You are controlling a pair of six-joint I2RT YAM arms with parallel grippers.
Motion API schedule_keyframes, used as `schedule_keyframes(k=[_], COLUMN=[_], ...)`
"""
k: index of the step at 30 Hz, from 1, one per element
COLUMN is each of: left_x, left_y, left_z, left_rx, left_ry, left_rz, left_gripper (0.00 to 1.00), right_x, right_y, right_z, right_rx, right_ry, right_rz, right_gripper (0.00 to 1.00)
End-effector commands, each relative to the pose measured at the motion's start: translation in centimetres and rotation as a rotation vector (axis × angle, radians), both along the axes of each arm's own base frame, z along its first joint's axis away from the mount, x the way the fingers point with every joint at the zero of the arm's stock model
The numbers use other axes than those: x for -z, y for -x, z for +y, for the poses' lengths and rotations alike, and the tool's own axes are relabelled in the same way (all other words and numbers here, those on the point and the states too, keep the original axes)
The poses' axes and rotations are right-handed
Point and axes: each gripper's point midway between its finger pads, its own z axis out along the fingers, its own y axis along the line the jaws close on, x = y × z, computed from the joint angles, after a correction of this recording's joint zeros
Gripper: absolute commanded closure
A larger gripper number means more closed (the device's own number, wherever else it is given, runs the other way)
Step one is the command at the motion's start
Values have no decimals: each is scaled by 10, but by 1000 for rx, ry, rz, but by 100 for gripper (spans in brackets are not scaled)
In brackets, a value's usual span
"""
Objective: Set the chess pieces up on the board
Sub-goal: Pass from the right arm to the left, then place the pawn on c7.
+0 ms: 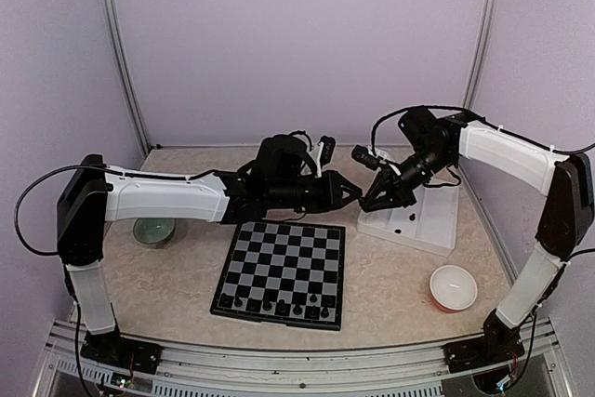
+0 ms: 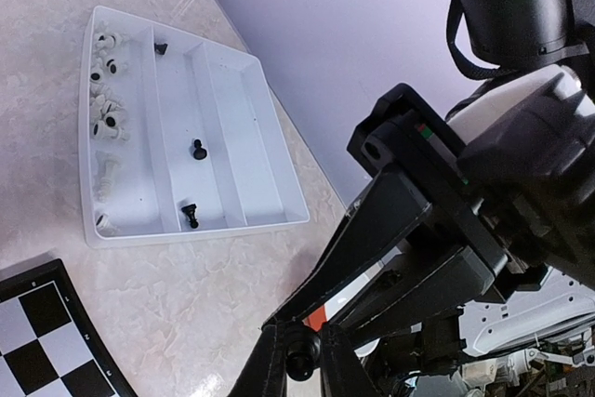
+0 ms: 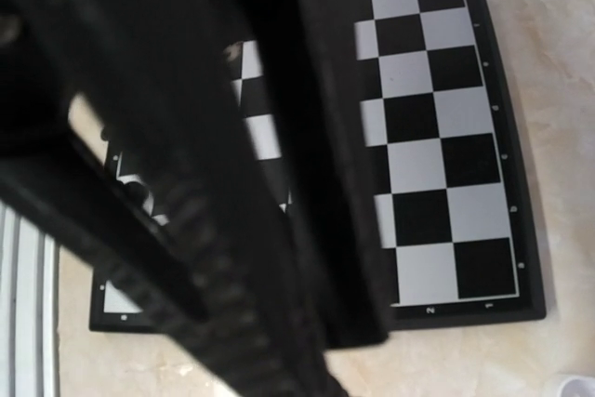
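Black chess pieces (image 1: pixel 279 306) line the near edge of the board (image 1: pixel 284 248), with a few more in the rank just behind them. They are too small in the top view to count. None stand on the middle or far ranks.

Beside the board's far right corner sits a white tray (image 2: pixel 270 137). Its middle compartment holds three black figures (image 2: pixel 199 149), well apart from one another. A cluster of white pieces (image 2: pixel 104 99) fills the compartment next to them.

Both arms meet above the table (image 1: pixel 167 276), between that corner and the tray. The left fingers (image 1: pixel 351 194) look pressed onto a small black piece (image 2: pixel 299 360), which shows as a round dark knob between them at the bottom of the left wrist view. The right fingers (image 1: pixel 372 202) reach down to the same spot, their tips just above the knob. Whether they are gripping it or letting go I cannot tell, and the right wrist view shows only dark blur over the checks.

By my reading the black side is well on but not finished. The piece in the air needs a square, the three in the tray need fetching, and the white pieces have not been placed at all.
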Motion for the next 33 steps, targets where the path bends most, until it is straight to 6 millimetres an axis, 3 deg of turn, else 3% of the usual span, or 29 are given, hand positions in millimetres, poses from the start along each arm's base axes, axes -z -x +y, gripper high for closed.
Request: schedule_keyframes(k=[1,13,17,21,28,33], left_x=[5,8,3,-5,34,70], left_y=[-1,-3,-6,-5,15,50], left_z=[1,8,13,33,94,120], left_rx=[5,-20,-34,-62,-113,-68], left_ry=[2,-28,-55,-138,-415,-614], left_rz=[3,-3,-32,-88,-137,-186], left_gripper=[86,94,96,97,96,96], right_x=[-12,-20,-13,0,35,30], right_y=[8,9,10,13,14,16], right_z=[4,7,5,2,-7,-6], right_rx=[-11,-16,-13,-12,15,18], right_ry=[-23,-53,-34,-19,10,-9], right_rz=[-11,0,-1,17,40,44], right_gripper=[91,91,91,91,91,91])
